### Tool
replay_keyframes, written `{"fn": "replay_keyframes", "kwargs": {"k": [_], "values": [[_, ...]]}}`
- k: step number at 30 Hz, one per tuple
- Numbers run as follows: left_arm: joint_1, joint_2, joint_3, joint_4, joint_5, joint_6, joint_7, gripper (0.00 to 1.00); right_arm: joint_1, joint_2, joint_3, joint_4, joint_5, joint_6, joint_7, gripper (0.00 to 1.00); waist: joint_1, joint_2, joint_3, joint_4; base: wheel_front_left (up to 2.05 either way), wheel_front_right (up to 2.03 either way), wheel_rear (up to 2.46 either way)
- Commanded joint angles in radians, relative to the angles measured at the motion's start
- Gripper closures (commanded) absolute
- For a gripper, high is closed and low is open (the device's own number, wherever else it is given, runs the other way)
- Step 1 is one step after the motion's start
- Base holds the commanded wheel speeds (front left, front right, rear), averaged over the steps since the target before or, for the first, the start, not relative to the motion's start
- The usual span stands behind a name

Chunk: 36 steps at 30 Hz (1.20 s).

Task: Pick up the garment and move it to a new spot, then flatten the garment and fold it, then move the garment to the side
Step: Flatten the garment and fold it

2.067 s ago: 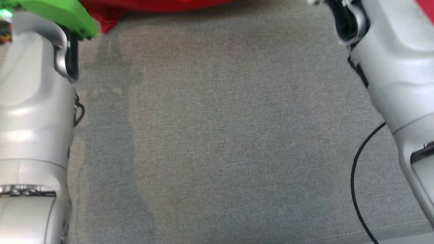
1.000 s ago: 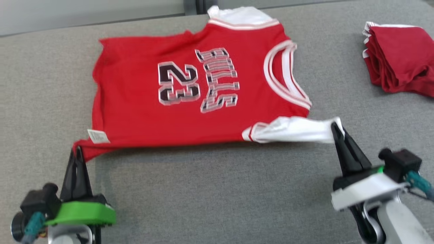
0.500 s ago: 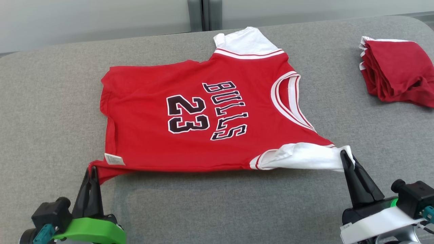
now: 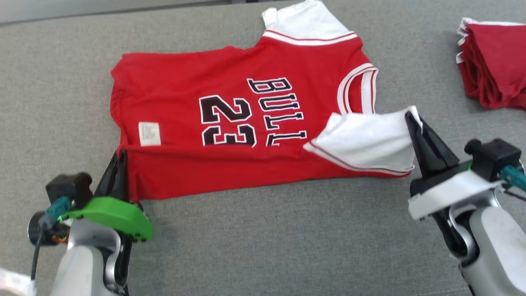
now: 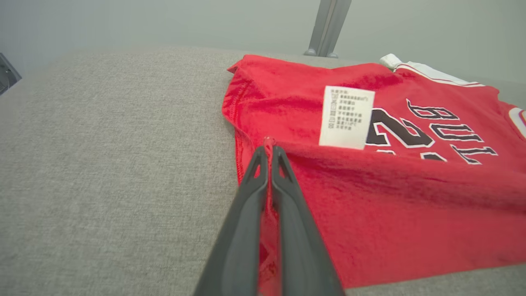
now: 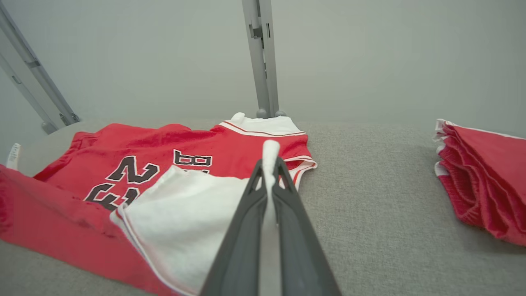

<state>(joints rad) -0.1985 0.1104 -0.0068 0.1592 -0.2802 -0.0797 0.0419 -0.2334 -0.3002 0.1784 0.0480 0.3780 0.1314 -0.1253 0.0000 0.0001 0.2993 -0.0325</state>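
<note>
1. The red Bulls jersey (image 4: 230,119) lies across the centre of the head view on the grey cushion (image 4: 263,246), with its near edge folded up over the numbers.
2. The left gripper (image 4: 120,155), at lower left, is clenched on the red hem corner.
3. The right gripper (image 4: 409,117), at centre right, pinches the white sleeve (image 4: 365,142).
4. A folded red stack (image 4: 493,61) sits apart at upper right.
</note>
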Motion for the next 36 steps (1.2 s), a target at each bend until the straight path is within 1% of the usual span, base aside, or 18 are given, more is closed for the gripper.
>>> {"fn": "replay_keyframes", "kwargs": {"k": [1,6,11,12,13,14,15,16,17,19,23,25,31,36], "values": [[-0.041,0.009,-0.005,0.02,-0.003,-0.007,-0.008,1.0,-0.042,-0.01,0.015,0.035,0.014,-0.002,-0.014,1.0,0.0,-0.0001,0.064,0.017,0.0,0.0,0.0],[-0.115,0.015,-0.014,0.103,-0.006,-0.013,-0.029,1.0,-0.169,-0.028,0.075,0.18,0.041,-0.002,-0.067,1.0,0.0,-0.0001,0.104,0.027,0.0,0.0,0.0],[-0.131,0.012,-0.019,0.159,-0.014,-0.016,-0.052,1.0,-0.248,-0.027,0.123,0.3,0.064,-0.002,-0.11,1.0,0.0,-0.0001,0.109,0.033,0.0,0.0,0.0],[-0.129,0.01,-0.02,0.166,-0.017,-0.016,-0.056,1.0,-0.258,-0.029,0.13,0.325,0.066,-0.002,-0.117,0.96,0.0,-0.0001,0.108,0.036,0.0,0.0,0.0],[-0.128,0.008,-0.021,0.172,-0.018,-0.016,-0.063,1.0,-0.267,-0.028,0.135,0.346,0.073,-0.002,-0.123,0.61,0.0,-0.0001,0.105,0.039,0.0,0.0,0.0],[-0.125,0.008,-0.021,0.177,-0.021,-0.016,-0.066,1.0,-0.272,-0.027,0.138,0.36,0.075,-0.002,-0.126,0.0,0.0,-0.0001,0.103,0.04,0.0,0.0,0.0],[-0.118,0.006,-0.02,0.182,-0.025,-0.014,-0.071,1.0,-0.276,-0.026,0.141,0.378,0.078,-0.002,-0.132,0.0,0.0,-0.0001,0.1,0.041,0.0,0.0,0.0],[-0.113,0.004,-0.019,0.181,-0.027,-0.013,-0.079,0.71,-0.279,-0.026,0.14,0.387,0.078,-0.002,-0.135,0.0,0.0,-0.0001,0.097,0.042,0.0,0.0,0.0],[-0.108,0.004,-0.018,0.179,-0.023,-0.008,-0.089,0.0,-0.281,-0.027,0.138,0.393,0.073,-0.002,-0.136,0.0,0.0,-0.0001,0.093,0.043,0.0,0.0,0.0],[-0.091,-0.002,-0.014,0.17,-0.024,0.002,-0.12,0.0,-0.271,-0.025,0.123,0.384,0.057,-0.002,-0.14,0.0,0.0,-0.0001,0.08,0.044,0.0,0.0,0.0],[-0.061,-0.017,-0.005,0.112,-0.01,0.033,-0.234,0.0,-0.198,-0.006,0.055,0.289,0.001,-0.002,-0.139,0.0,0.0,-0.0001,0.05,0.04,0.0,0.0,0.0],[-0.04,-0.021,-0.009,0.077,0.008,0.049,-0.269,0.0,-0.158,0.006,0.021,0.232,-0.026,-0.002,-0.14,0.0,0.0,-0.0001,0.034,0.038,0.0,0.0,0.0],[0.033,-0.036,-0.028,-0.047,0.049,0.082,-0.304,0.0,-0.004,0.055,-0.052,0.065,-0.099,-0.002,-0.139,0.0,0.0,-0.0001,-0.009,0.026,0.0,0.0,0.0],[0.111,-0.045,-0.046,-0.105,0.067,0.099,-0.307,0.0,0.113,0.094,-0.084,-0.018,-0.133,-0.002,-0.139,0.0,0.0,-0.0001,-0.035,0.015,0.0,0.0,0.0]]}}
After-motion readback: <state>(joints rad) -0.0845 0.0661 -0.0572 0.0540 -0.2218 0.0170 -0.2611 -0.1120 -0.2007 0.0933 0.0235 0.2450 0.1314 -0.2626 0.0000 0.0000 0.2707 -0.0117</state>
